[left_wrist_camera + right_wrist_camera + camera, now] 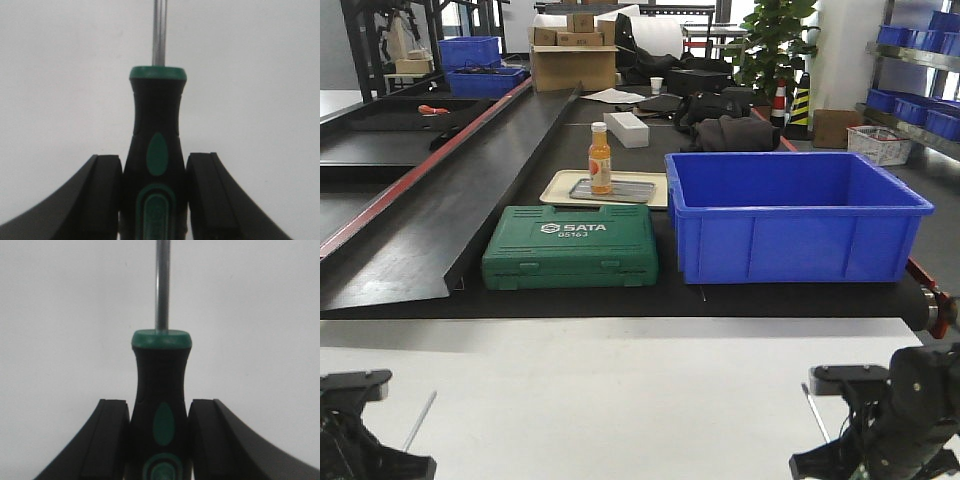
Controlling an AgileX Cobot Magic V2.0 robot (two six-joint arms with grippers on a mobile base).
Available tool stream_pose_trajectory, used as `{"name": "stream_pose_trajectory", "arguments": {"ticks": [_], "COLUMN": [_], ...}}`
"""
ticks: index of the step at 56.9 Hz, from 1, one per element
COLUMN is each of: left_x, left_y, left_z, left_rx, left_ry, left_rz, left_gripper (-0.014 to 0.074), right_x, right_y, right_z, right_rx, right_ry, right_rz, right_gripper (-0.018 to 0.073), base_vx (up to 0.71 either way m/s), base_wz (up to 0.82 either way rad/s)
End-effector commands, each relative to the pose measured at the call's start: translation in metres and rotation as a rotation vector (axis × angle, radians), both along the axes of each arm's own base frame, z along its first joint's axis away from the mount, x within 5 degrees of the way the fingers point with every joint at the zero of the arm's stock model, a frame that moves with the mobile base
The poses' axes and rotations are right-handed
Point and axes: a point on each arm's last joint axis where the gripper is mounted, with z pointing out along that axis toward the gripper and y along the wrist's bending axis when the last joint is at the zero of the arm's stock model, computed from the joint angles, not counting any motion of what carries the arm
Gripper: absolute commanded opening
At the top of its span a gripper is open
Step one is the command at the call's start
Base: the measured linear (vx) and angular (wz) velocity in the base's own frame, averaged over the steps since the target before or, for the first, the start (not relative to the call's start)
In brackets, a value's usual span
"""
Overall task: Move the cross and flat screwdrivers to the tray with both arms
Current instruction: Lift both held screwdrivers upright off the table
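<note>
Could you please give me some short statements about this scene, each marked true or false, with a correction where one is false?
1. The left claw grips a screwdriver by its black-and-green handle. True.
2. The right claw holds nothing. False: it also grips a screwdriver by the handle.
3. The orange bottle stands inside the blue bin. False: it stands on the small grey tray, which lies on the beige tray, beside the bin.
4. The green case is closed. True.
</note>
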Motion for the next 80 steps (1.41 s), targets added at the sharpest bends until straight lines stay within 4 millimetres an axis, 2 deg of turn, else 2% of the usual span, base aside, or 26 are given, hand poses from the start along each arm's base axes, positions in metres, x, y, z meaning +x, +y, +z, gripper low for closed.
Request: {"name": "stream_pose_trajectory", "arguments": {"ticks": [1, 8, 14, 24, 32, 39, 47, 55, 65, 80], "left_x": [-0.009, -0.029, -0.054, -0.104, -0.138, -0.164, -0.186, -0.196, -0.198, -0.198], "left_y": [0.001, 0.003, 0.005, 0.01, 0.013, 0.016, 0.018, 0.02, 0.02, 0.02], "left_z": [0.055, 0.094, 0.13, 0.183, 0.211, 0.226, 0.24, 0.248, 0.251, 0.254], "left_rx": [-0.028, -0.041, -0.053, -0.072, -0.078, -0.08, -0.088, -0.095, -0.091, -0.094], "left_ry": [-0.212, -0.346, -0.475, -0.706, -0.871, -0.97, -1.078, -1.159, -1.187, -1.217], "left_rz": [0.01, 0.01, 0.009, 0.007, 0.003, -0.002, 0.003, 0.01, 0.009, 0.014], "left_gripper": [-0.0006, -0.0006, -0.0006, -0.0006, -0.0006, -0.0006, -0.0006, -0.0006, -0.0006, -0.0006], "right_x": [-0.008, -0.026, -0.047, -0.1, -0.144, -0.182, -0.215, -0.237, -0.247, -0.248], "right_y": [-0.002, -0.004, -0.006, -0.009, -0.011, -0.014, -0.017, -0.021, -0.022, -0.022], "right_z": [0.059, 0.1, 0.136, 0.198, 0.24, 0.265, 0.278, 0.272, 0.25, 0.248], "right_rx": [0.02, 0.035, 0.046, 0.073, 0.109, 0.121, 0.118, 0.11, 0.12, 0.119], "right_ry": [-0.21, -0.347, -0.472, -0.726, -0.962, -1.13, -1.222, -1.322, -1.311, -1.306], "right_rz": [0.004, 0.002, 0.005, 0.051, 0.091, 0.105, 0.113, 0.105, 0.098, 0.099], "right_gripper": [-0.0008, -0.0008, -0.0008, -0.0008, -0.0008, -0.0008, -0.0008, -0.0008, -0.0008, -0.0008], "base_vx": [0.0, 0.0, 0.0, 0.0, 0.0, 0.0, 0.0, 0.0, 0.0, 0.0], "base_wz": [0.0, 0.0, 0.0, 0.0, 0.0, 0.0, 0.0, 0.0, 0.0, 0.0]}}
